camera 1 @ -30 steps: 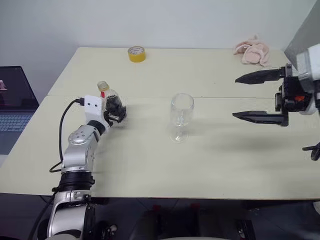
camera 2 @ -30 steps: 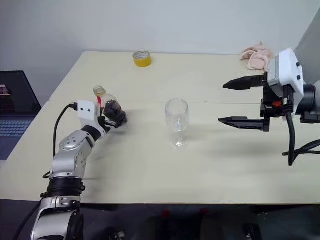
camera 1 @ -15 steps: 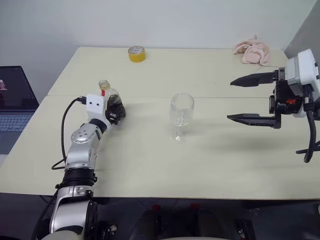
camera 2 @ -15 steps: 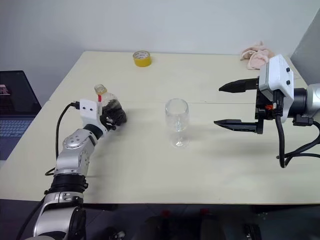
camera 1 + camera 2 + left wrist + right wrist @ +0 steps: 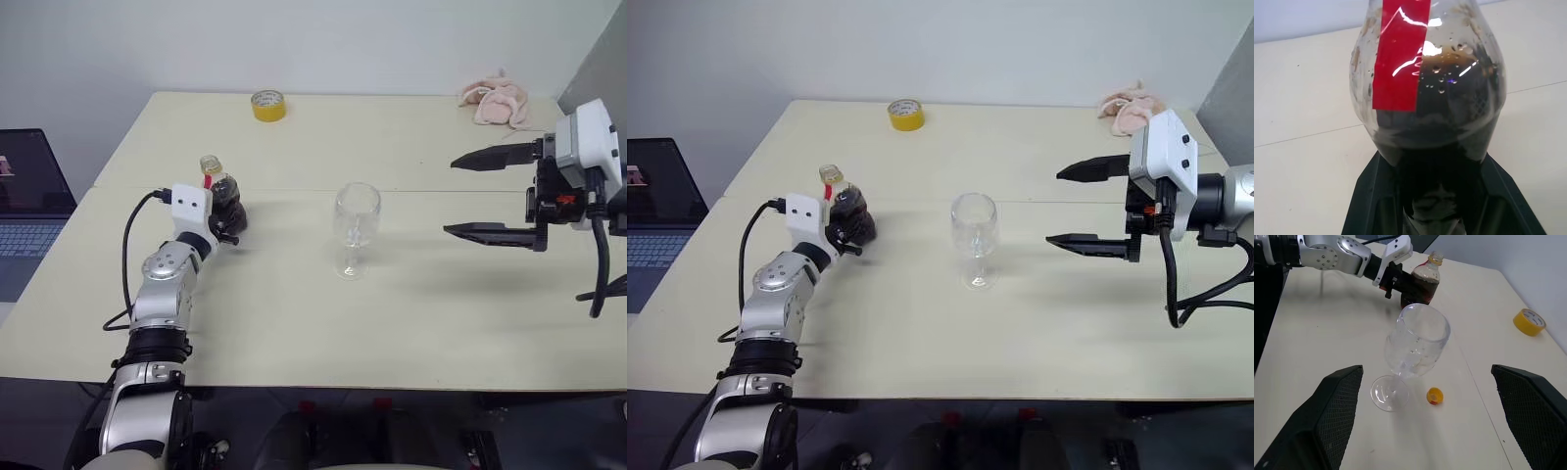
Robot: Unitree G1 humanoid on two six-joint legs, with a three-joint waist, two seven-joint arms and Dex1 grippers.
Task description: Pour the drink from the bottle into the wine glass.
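**Gripping the bottle, glass waiting mid-bench**

Clamping the bottle (image 5: 220, 192) low on its ribbed body, the left hand (image 5: 229, 217) has its black fingers closed tight around it on the left part of the pale bench (image 5: 294, 323). The bottle stands about upright, its neck open, with the red label strip facing the wrist camera and the dark drink (image 5: 1449, 142) filling the lower part of the bulb. Droplets cling to the clear plastic above the liquid.

The wine glass (image 5: 355, 228) stands upright and empty near the middle of the bench, well apart from the bottle. A small yellow cap (image 5: 1434, 395) lies on the bench just beside the glass's foot.

The right hand (image 5: 495, 193) hovers above the bench to the right of the glass, fingers spread wide and holding nothing.

At the far edge sit a yellow tape roll (image 5: 266, 105) and a pink cloth (image 5: 496, 101).
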